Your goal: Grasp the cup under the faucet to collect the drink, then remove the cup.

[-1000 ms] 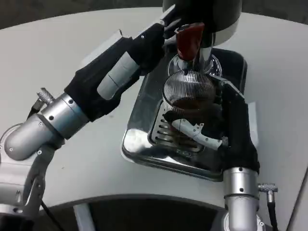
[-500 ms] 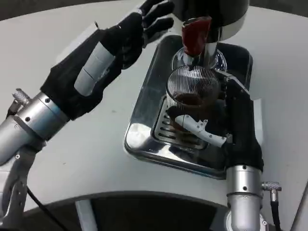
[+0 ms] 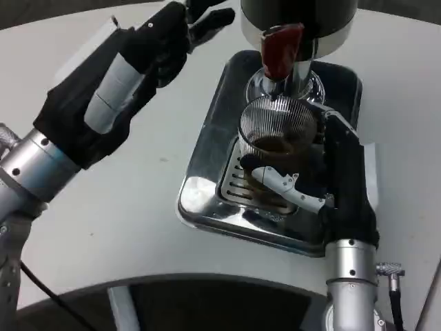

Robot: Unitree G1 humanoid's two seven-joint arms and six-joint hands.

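Head view: right hand [image 3: 313, 183] is gripping ribbed clear glass cup [image 3: 275, 141] w/ dark drink, center frame, keeping it under red-handled faucet [image 3: 279, 52] over shiny metal drip tray [image 3: 207, 200]. Left hand [image 3: 162, 38], upper left, is hovering w/ fingers spread, holding nothing.

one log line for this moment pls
phase: filling done? cannot tell | right hand: holds ribbed glass cup under red faucet lever | cup: dark drink inside, above drip tray | left hand: raised, holds nothing

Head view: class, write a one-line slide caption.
Right hand holds ribbed cup under red faucet; left hand raised.
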